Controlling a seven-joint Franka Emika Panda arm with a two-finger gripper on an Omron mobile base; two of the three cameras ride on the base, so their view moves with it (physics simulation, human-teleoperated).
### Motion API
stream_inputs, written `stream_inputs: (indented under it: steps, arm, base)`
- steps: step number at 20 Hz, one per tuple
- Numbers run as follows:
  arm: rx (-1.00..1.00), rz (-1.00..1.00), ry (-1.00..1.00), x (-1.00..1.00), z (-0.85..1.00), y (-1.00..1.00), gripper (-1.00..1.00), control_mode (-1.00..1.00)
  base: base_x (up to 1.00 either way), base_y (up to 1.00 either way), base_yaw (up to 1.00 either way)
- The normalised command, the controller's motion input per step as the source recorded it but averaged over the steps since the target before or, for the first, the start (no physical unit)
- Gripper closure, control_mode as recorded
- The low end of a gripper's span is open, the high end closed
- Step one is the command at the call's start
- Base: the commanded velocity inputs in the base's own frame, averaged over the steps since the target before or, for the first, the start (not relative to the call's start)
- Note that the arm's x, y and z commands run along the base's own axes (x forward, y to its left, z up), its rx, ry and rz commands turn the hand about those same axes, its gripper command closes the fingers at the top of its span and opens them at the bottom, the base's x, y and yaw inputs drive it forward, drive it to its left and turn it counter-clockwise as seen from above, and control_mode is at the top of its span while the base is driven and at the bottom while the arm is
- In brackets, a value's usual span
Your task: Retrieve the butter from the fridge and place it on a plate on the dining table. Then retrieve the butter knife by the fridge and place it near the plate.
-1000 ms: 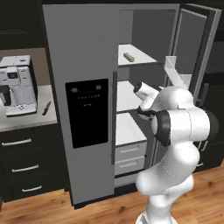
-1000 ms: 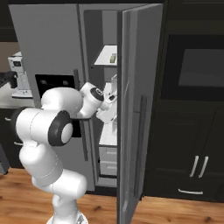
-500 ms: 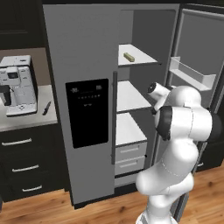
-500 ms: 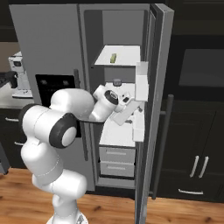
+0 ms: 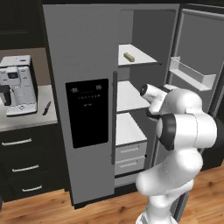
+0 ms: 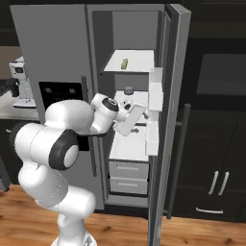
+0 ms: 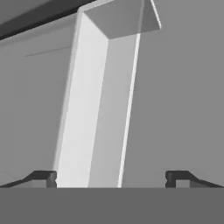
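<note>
Left base view first: the small pale yellow stick of butter lies on the top white shelf of the tall grey side-by-side fridge, right door swung open, its long axis running diagonally front-to-back. The arm's white wrist sits at middle-shelf level, so the butter is up and to the left of it, one shelf above. A slim dark butter knife waits on the grey desk beside the coffee machine, left of the fridge.

Right base view now: butter on that top shelf, the claw lower, near the door's inner bins and pointing toward them rather than the shelf.

Hand view: claw spread wide, nothing between the fingertips, facing a pale door bin. My read: it must rise and turn inward to reach the butter.
</note>
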Motion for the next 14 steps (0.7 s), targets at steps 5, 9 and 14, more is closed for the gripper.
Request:
stream_inputs:
  steps: [5,9,14]
  arm:
    - [0.19,0.00,0.14,-0.16,0.60,0.48,-1.00,-1.00]
    - [0.58,0.00,0.16,0.00,0.00,0.59,-1.00,-1.00]
    - [0.59,-0.01,0.04,0.00,0.16,0.55,-1.00,-1.00]
  base:
    - [0.00,0.00,0.00]
    - [0.00,0.00,0.00]
    - [0.00,0.00,0.00]
